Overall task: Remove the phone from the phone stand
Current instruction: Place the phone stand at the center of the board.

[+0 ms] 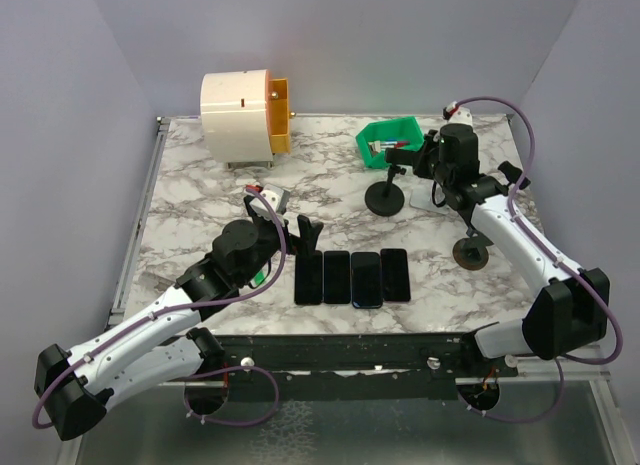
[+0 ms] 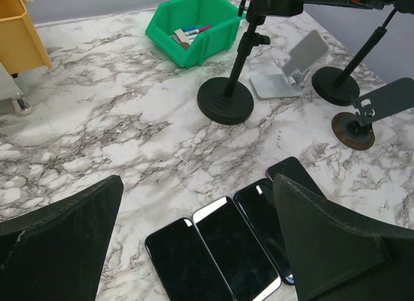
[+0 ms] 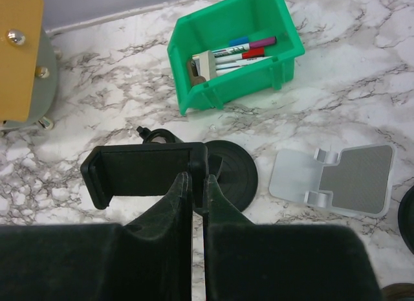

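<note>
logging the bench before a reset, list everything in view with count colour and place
glossy black slab phones: four, black, flat in a row, near centre
black clamp-top phone stand on round base: one, black, behind the phones
second black pole stand on round base: one, black, further right
silver folding phone stand: one, silver-grey, between those two bases
small dark-plate stand on brown disc: one, near right
green plastic bin: one, green, far centre-right, holding markers
white drum with yellow-orange box: one, far left
marbled tabletop: one, white-grey
left gripper: open, black, by the phones' left end
right gripper: shut, black, on the clamp-top stand's clamp
</note>
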Available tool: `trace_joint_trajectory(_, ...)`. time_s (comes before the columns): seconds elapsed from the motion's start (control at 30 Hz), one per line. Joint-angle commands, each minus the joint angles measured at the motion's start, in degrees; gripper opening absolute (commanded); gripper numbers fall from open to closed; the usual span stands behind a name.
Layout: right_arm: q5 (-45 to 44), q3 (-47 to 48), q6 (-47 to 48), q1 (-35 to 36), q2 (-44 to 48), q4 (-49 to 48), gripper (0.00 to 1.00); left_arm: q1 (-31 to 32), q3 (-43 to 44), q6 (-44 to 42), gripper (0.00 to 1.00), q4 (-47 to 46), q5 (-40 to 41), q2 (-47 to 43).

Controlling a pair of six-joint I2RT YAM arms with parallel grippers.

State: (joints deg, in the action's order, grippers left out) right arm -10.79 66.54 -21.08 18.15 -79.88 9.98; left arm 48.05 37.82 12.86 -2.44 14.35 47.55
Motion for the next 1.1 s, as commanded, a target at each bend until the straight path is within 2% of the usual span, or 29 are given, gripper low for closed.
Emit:
trace_joint_trajectory(0.0, 0.5, -0.3, -1.7, -0.2, 2.5, 0.0, 0.00, -0.3, 0.9, 0.4, 0.99, -0.4, -1.4, -0.9)
trace_joint_trajectory(0.17, 1.3, -0.5, -2.2, -0.2, 3.2, 0.2, 0.00, -0.3, 0.9, 0.4, 0.99, -0.4, -1.4, -0.7)
trace_joint_trajectory(0.2, 1.8, -0.3, -2.3, -0.2, 3.1, 0.5, 0.05, -0.3, 0.9, 0.4, 0.99, -0.4, -1.4, -0.7)
trace_joint_trajectory(0.33, 3.1, 0.4, -2.8, -0.2, 3.7, 1.6, 0.43, -0.3, 0.9, 0.4, 0.99, -0.4, -1.3, -0.4)
trace_joint_trajectory(0.4, 3.4, 0.9, -3.0, -0.2, 4.7, 2.5, 0.55, -0.3, 0.8, 0.3, 0.99, -0.4, -1.3, -0.2)
trace_joint_trajectory(0.5, 3.9, 2.1, -2.9, -0.2, 6.7, 4.5, 0.61, -0.3, 0.9, 0.3, 0.99, -0.4, -1.1, 0.1)
trace_joint_trajectory(0.67, 5.2, 3.5, -2.5, -0.2, 11.1, 7.9, 0.62, -0.3, 0.9, 1.0, 0.99, -0.4, 1.3, 0.6)
trace_joint_trajectory(0.73, 5.1, 3.2, -2.0, -0.1, 13.1, 8.4, 0.62, -0.3, 2.1, 4.9, 0.99, -0.1, 6.7, 1.6)
trace_joint_trajectory(0.93, -5.1, 1.4, -5.5, 0.3, 17.4, 8.0, 0.66, 0.5, 3.6, 24.6, 0.99, 4.4, 26.9, 4.7)
trace_joint_trajectory(1.0, -8.5, -0.5, -8.5, 1.0, 19.2, 4.9, 0.67, 1.7, 3.6, 35.3, 0.99, 8.3, 33.9, 4.9)
trace_joint_trajectory(1.03, -10.3, -1.5, -10.3, 1.3, 20.0, 3.8, 0.74, 2.1, 3.3, 41.2, 0.99, 10.2, 36.1, 4.6)
trace_joint_trajectory(1.07, -11.7, -1.9, -11.9, 1.5, 20.3, 3.3, 0.84, 2.4, 2.9, 43.6, 0.99, 10.5, 36.2, 4.0)
